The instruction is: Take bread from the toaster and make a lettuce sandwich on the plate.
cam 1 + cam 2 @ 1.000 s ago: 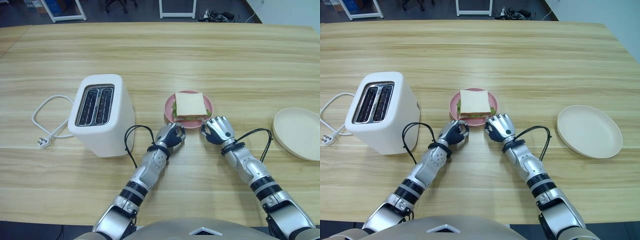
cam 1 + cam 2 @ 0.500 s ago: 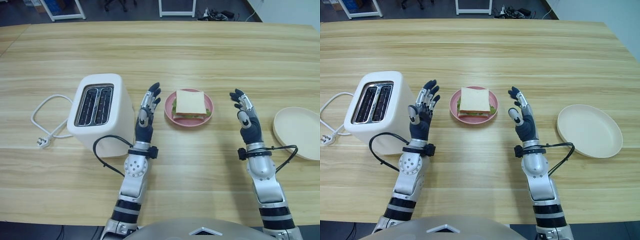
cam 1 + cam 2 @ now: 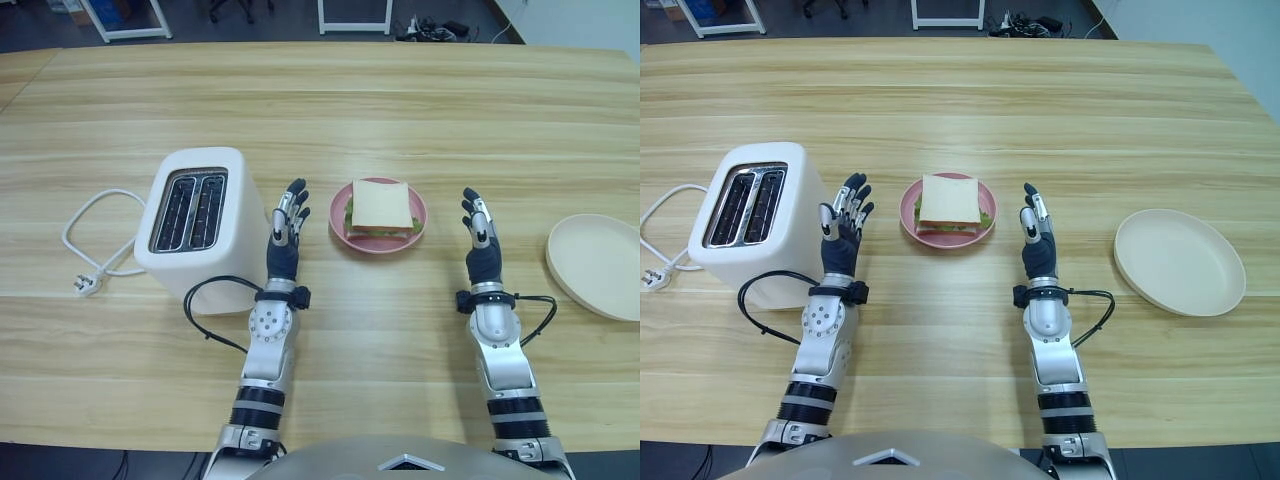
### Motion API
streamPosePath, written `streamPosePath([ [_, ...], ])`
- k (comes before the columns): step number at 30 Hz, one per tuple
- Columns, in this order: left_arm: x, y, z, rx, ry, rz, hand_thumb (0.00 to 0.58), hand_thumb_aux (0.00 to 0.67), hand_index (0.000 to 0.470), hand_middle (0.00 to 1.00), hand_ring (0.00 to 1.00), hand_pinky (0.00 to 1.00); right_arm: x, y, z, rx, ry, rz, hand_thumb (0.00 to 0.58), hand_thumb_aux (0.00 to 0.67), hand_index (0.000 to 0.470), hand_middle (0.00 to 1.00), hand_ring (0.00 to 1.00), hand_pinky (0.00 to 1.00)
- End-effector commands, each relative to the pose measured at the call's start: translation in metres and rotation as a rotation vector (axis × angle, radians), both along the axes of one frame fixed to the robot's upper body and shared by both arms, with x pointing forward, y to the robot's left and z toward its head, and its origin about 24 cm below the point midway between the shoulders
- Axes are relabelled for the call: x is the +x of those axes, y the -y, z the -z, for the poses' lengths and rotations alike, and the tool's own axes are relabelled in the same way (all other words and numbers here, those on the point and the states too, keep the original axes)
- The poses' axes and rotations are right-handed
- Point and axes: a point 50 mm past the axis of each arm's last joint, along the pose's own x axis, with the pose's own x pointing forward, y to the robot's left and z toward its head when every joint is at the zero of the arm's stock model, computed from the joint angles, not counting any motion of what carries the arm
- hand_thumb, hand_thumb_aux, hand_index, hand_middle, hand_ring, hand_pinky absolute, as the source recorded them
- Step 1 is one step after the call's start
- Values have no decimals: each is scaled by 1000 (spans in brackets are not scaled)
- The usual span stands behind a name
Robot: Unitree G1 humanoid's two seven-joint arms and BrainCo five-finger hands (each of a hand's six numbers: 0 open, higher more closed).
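A white toaster (image 3: 203, 226) stands on the wooden table at the left, its two slots dark with no bread showing. On the small pink plate (image 3: 418, 229) at the centre sits a sandwich (image 3: 380, 208) of white bread with green lettuce peeking out at its edges. My left hand (image 3: 286, 234) is raised between toaster and plate, open, fingers straight and pointing away from me. My right hand (image 3: 481, 245) is held up to the right of the plate, open too. Neither hand touches anything.
A cream plate (image 3: 598, 265) lies at the table's right edge. The toaster's white cord and plug (image 3: 85, 284) loop out to its left. Black cables hang from both wrists. Chair and table legs stand beyond the far table edge.
Both hands have left the pink plate's near rim, opened from curled to straight, and drawn back and apart to either side of the plate. The sandwich has stayed put.
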Motion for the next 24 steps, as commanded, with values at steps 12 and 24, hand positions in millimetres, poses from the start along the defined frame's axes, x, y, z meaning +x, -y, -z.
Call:
streamPosePath([
  [12, 3, 3, 9, -5, -26, 11, 0, 0, 0, 0, 0, 0, 2, -1, 10, -13, -29, -18, 0, 0, 0, 0, 0, 0],
  [24, 2, 0, 14, 9, -38, 4, 0, 0, 0, 0, 0, 0, -1, -6, 10, 42, -29, -32, 0, 0, 0, 0, 0, 0],
])
